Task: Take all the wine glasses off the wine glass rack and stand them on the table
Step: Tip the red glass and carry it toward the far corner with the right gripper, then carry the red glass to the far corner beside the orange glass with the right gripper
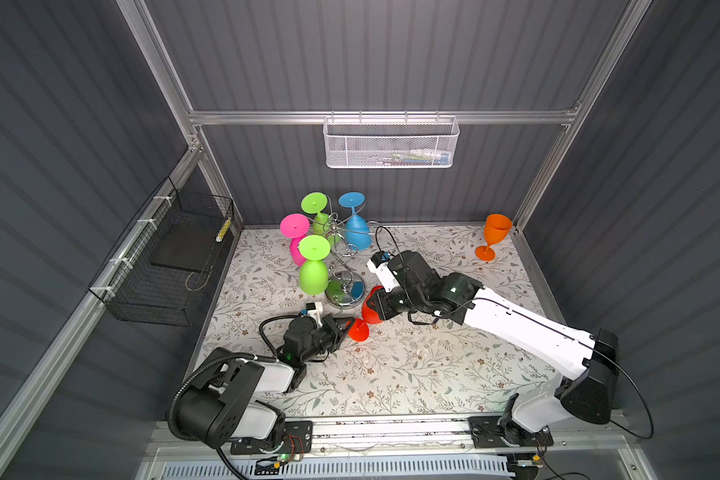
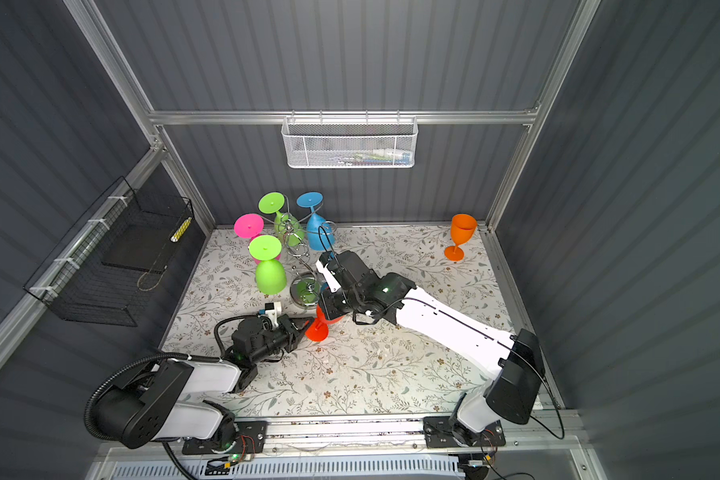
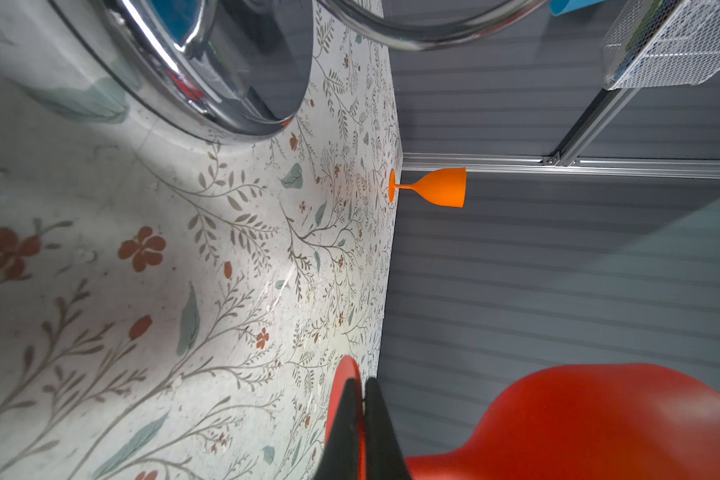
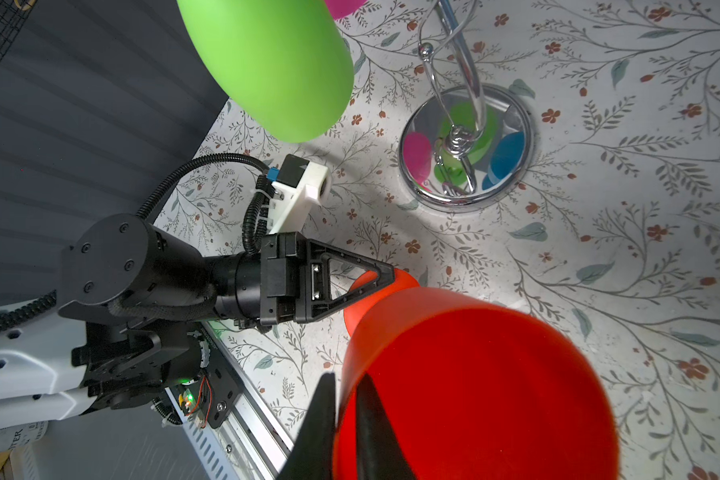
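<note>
My left arm (image 1: 272, 376) lies low, stretched along the desk (image 1: 433, 374) with the wrist level. The left fingers (image 3: 346, 428) are clenched on the round foot of the red wine glass (image 1: 370, 311). The glass is off the rack (image 1: 344, 304) and tilted over, its bowl toward the right arm (image 1: 528, 328). The rack's mirrored base sits just beyond both sets of fingers, apart from the glass.

The right arm comes in from the opposite side, forearm sloping down and wrist bent toward the left fingers. The right fingers (image 4: 321, 424) straddle the bowl's rim, one outside and one inside, pinching the wall.

In both top views the right wrist covers those fingers and much of the bowl. I cannot tell whether the foot touches the desk. The left wrist view cuts off the bowl and the rack's base. Far past the fingers, an orange glass (image 1: 493, 237) stands upright at the desk's corner.
</note>
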`<state>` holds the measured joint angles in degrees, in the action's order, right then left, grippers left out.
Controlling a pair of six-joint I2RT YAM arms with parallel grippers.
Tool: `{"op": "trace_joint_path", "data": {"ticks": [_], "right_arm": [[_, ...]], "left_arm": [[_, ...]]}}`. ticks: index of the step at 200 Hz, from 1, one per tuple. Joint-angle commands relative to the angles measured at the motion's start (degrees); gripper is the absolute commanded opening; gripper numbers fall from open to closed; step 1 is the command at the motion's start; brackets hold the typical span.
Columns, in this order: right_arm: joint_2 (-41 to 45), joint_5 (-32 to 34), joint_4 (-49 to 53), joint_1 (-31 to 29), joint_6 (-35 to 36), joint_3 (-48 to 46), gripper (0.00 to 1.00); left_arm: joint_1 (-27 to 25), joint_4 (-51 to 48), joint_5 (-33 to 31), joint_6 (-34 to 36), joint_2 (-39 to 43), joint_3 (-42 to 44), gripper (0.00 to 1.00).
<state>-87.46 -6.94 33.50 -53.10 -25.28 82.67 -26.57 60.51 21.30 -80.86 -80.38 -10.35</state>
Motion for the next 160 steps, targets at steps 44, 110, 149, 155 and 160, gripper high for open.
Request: {"op": "trace_joint_path", "data": {"ticks": [44,110,149,155,160], "right_arm": [[-1.84,4.54,3.99,-0.95,1.35,4.13,0.0],[2.82,15.68,15.93,2.07,4.24,6.32,0.0],[3.91,17.73,17.7,11.57,8.43,6.36,0.0],[3.05,17.62,17.3,13.86,9.46,6.91,0.0],[2.58,17.16,16.76,15.63,9.92,7.26,0.0]], "left_arm": [[1.06,-3.31,1.05,1.72,6.13,0.37,0.05],[2.34,-14.2,2.65,6.61,15.33,-1.02,0.93],[2.57,-20.94,4.26,10.07,21.45,-1.99,1.0],[2.62,-23.25,4.02,11.05,23.11,-2.34,1.0],[2.57,-25.65,3.76,11.86,24.62,-2.63,1.0]]}}
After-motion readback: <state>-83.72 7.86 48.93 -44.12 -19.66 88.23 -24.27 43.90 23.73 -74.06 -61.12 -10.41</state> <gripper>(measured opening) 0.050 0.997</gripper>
